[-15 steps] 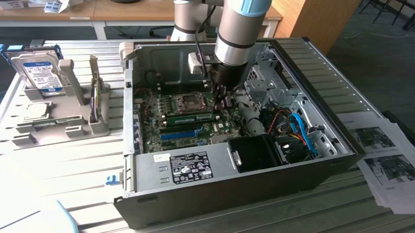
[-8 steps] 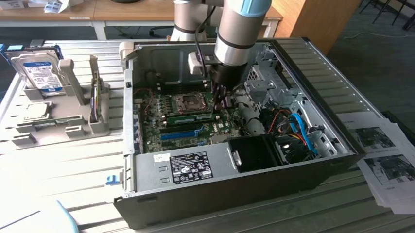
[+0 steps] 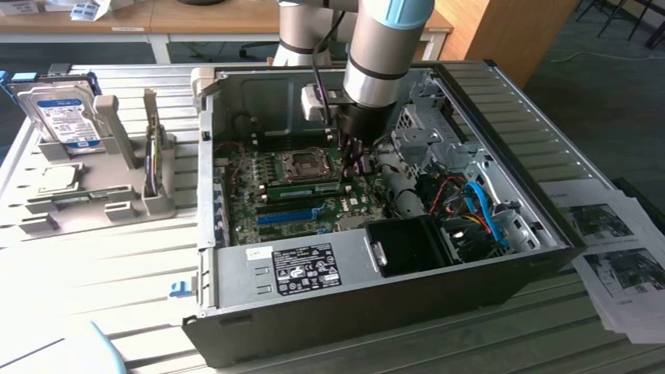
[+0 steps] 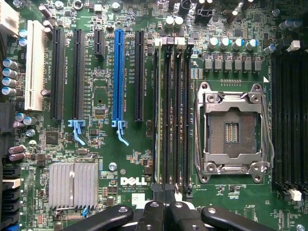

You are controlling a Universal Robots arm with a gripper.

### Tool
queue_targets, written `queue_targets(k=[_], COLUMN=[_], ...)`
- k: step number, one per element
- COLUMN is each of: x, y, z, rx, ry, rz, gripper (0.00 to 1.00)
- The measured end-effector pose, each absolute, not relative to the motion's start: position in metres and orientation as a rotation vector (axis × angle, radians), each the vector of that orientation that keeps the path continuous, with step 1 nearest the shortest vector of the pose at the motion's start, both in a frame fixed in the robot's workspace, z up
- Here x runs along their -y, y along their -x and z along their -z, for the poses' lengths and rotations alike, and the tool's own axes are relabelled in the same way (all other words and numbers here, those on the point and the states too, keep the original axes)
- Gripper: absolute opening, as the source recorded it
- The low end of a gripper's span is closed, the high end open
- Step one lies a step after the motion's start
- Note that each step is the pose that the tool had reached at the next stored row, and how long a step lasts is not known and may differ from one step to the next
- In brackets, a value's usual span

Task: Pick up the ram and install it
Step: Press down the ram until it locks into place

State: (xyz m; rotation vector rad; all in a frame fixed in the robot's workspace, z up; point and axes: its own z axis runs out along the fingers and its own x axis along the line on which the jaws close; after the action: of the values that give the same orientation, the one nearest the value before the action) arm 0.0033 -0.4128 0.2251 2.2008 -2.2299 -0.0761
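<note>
An open computer case (image 3: pixel 488 257) lay on its side on a pale slatted table (image 3: pixel 114 265), in a room with wooden desks (image 3: pixel 208 15) behind it and dark carpet (image 3: pixel 603 70) at the exterior view's right. Printed sheets (image 3: pixel 613 257) lay on the table at that side. At the exterior view's left a grey holder (image 3: pixel 93 195) carried a hard drive (image 3: pixel 62 113) with a blue-white label standing upright.

The arm (image 3: pixel 385 54) reached down into the case over the motherboard (image 4: pixel 106 144). The gripper (image 4: pixel 166 214) had its fingers (image 4: pixel 151 216) pressed together, empty, just above the end of the memory slots (image 4: pixel 175 115).

The ram (image 4: pixel 158 110) stood on edge in the slot nearest the black expansion slot (image 4: pixel 138 77), beside the CPU socket (image 4: pixel 233 132). Its long axis ran parallel to the bright blue slot (image 4: pixel 118 74), one end pointing toward the gripper and the other away from it. In the exterior view it showed as a green strip (image 3: pixel 310 187) below the socket.
</note>
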Motion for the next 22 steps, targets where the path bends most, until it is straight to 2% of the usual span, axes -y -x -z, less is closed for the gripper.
queue_targets(k=[22], x=[0.4128], y=[-0.0033], z=[-0.2235], rx=[2.23], ry=[-2.201], rz=[0.076], gripper=[0.09])
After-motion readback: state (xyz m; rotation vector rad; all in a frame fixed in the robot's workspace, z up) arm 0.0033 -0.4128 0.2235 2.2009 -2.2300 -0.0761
